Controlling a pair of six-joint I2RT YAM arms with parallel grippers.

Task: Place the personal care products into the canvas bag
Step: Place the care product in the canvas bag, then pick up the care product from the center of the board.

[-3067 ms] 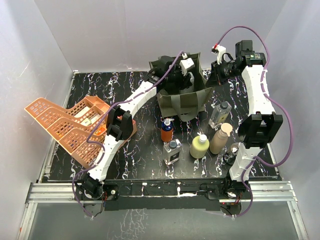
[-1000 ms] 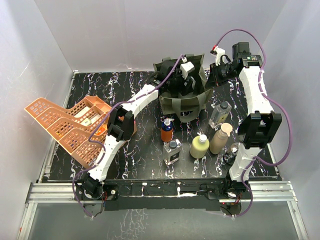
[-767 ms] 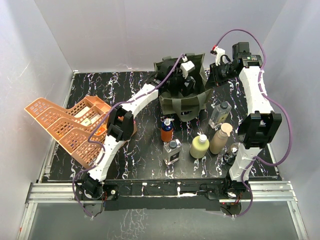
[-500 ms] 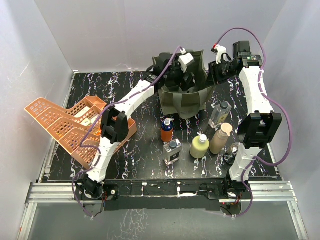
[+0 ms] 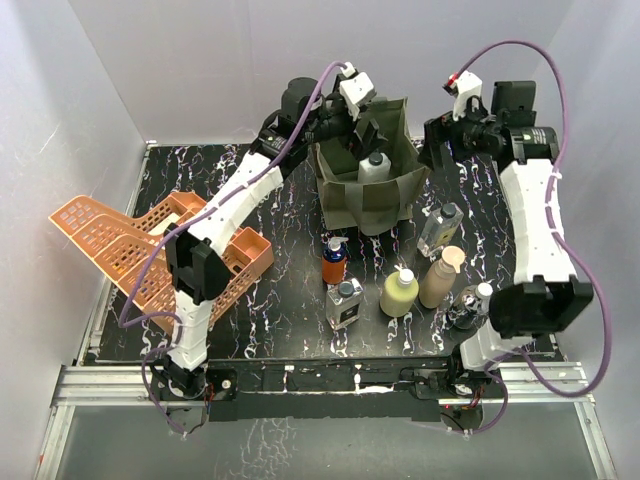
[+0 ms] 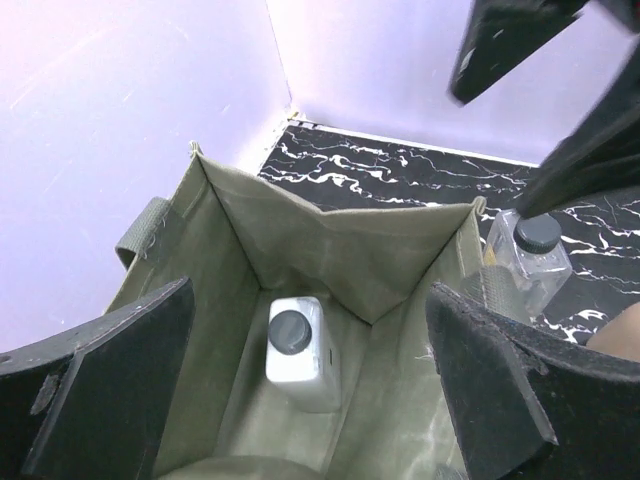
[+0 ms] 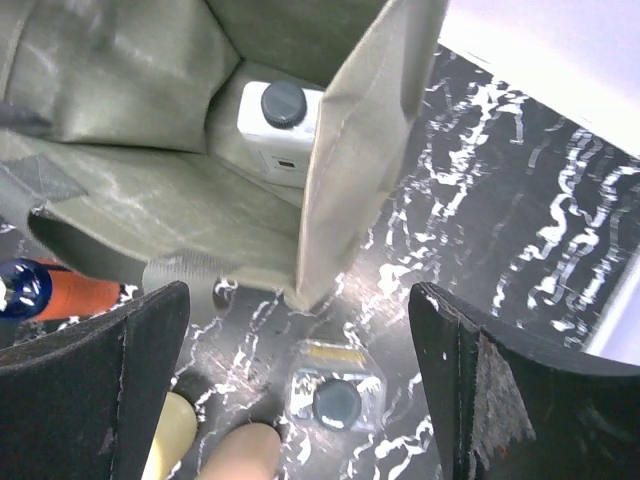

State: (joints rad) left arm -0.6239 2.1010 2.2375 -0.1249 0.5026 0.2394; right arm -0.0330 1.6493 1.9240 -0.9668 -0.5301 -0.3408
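Bag [image 5: 365, 205] holds white bottle [image 6: 297, 350], upright. Left gripper [image 6: 310, 295] hovers over opening, jaws wide, empty; right gripper [image 7: 297, 292] open too, empty. Seemingly six more on table [image 5: 290, 320]. Next: descend on clear bottle [image 5: 440, 228], pinch, lift.

A: Where does the canvas bag [image 5: 365, 205] stand?

B: On the table [image 5: 290, 310], toward its far side. One bottle [image 5: 374, 165] stands inside the bag.

A: And the other bottles?

B: All are in front of the bag. The spray bottle [image 5: 334, 262] is just in front, and the square bottle [image 5: 345, 303] is farther out in front of it. The capped bottle [image 5: 440, 228] is near the bag's right front corner. Farther from the bag on that side stand the pump bottle [image 5: 399, 292], the flat-topped bottle [image 5: 441, 277] and the round bottle [image 5: 465, 308].

A: And the baskets [image 5: 150, 250]?

B: Well apart, to the bag's left.
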